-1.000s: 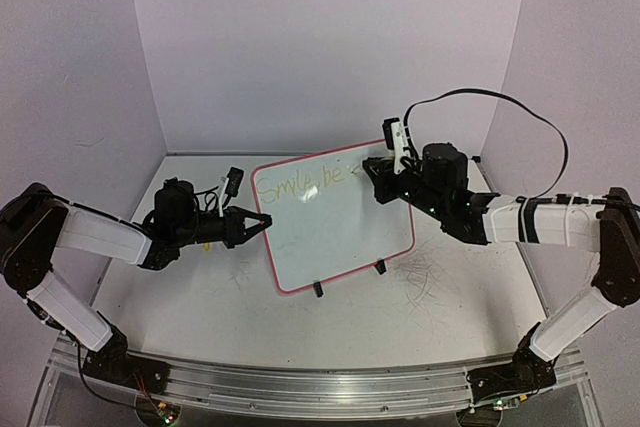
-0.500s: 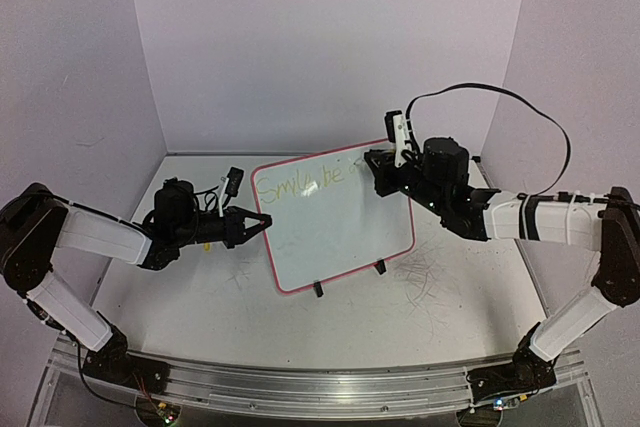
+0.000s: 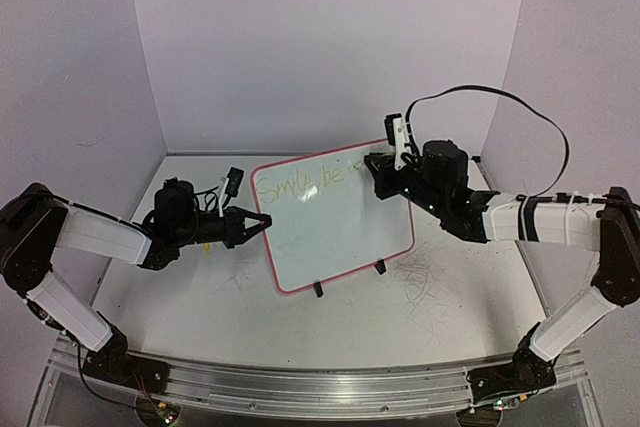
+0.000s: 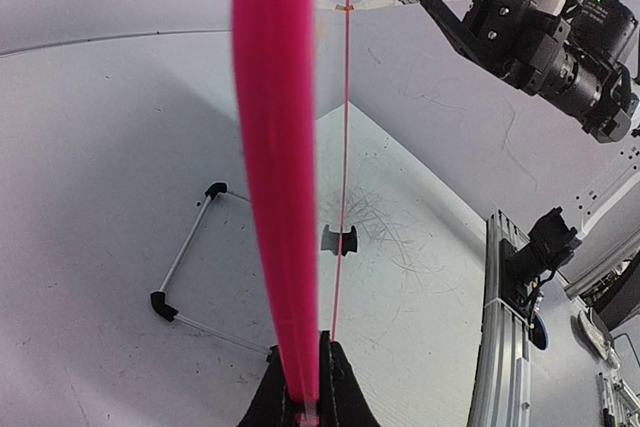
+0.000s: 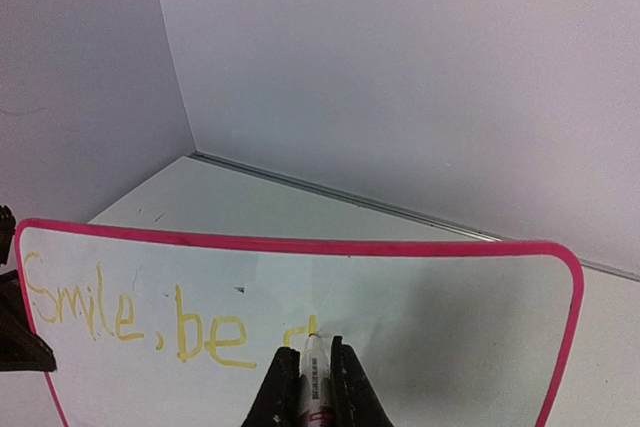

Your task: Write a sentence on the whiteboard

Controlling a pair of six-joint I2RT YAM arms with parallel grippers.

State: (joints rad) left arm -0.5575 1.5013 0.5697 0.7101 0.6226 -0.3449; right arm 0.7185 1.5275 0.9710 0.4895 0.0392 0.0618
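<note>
As the whiteboard point(image 3: 340, 232) stands on its two black clip feet point(image 3: 318, 289) in the middle of the table point(image 3: 200, 292), it lies between the two arms, with its pink-red frame all around. Along its upper part runs the sentence point(image 5: 135, 319) in yellow strokes; one can read "Smile, be" and the beginning of one more letter. The tip of the marker point(image 5: 316, 382) touches the board at that letter. The right gripper point(image 5: 312, 355) pinches the marker between its jaws. At the left edge of the board, the left gripper point(image 3: 260, 220) has its jaws pressed onto the frame. Dark scribbles point(image 3: 425, 272) mark the table near the right foot. Pale violet walls point(image 3: 330, 47) stand behind.
</note>
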